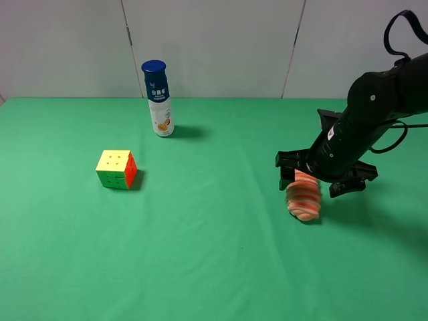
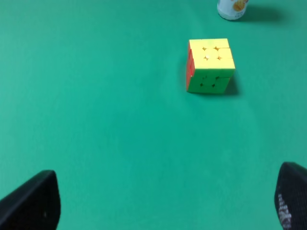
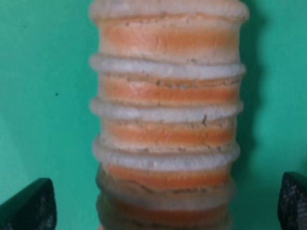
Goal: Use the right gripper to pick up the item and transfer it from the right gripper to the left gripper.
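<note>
Nothing done yet: the item lies on the worktop near its right edge, your right gripper spread wide astride it, left gripper gaping and empty; you've grasp, lift, handover left

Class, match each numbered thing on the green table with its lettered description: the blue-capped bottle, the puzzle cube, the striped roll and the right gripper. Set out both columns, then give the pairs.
Column one
1. bottle
2. puzzle cube
3. striped roll
4. right gripper

Column two
A. open, with a jaw on either side of the roll
B. yellow face on top
C. standing upright, farthest back
D. orange with pale bands

Pairs: 1-C, 2-B, 3-D, 4-A
</note>
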### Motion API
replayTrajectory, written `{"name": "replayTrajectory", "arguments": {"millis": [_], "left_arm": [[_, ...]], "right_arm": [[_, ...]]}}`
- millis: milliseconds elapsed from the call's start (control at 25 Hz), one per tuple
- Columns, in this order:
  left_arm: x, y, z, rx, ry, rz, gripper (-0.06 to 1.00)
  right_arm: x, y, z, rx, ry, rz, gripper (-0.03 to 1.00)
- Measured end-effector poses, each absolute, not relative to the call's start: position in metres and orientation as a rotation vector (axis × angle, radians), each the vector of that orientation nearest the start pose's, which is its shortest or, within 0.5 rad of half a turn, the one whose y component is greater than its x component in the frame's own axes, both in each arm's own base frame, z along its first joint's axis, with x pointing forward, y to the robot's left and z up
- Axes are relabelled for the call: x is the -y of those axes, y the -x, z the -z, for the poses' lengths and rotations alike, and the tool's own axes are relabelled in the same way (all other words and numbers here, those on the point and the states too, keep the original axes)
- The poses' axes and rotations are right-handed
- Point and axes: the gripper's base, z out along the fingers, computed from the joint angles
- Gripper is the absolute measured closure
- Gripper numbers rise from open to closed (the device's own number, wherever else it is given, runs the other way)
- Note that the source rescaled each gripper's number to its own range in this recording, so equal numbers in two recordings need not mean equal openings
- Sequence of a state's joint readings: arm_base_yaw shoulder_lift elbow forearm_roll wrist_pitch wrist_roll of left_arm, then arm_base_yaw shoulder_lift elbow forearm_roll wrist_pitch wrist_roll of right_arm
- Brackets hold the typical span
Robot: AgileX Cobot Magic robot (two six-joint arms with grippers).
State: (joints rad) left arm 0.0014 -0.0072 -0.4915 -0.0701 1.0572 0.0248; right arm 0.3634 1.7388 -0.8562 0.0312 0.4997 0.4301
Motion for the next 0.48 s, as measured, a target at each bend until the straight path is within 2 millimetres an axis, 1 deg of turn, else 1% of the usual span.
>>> {"name": "replayTrajectory", "arguments": {"millis": [240, 480], "left_arm": [[0.006, 0.005, -0.275, -2.041, -0.027, 0.068, -0.06], [0.006, 0.005, -0.275, -2.041, -0.027, 0.068, -0.06]], "right_arm": [[-0.108, -0.282, -0.127, -2.932, -0.138, -0.140, -0.03], [-0.108, -0.283, -0.126, -2.930, -0.134, -0.139, -0.03]]}}
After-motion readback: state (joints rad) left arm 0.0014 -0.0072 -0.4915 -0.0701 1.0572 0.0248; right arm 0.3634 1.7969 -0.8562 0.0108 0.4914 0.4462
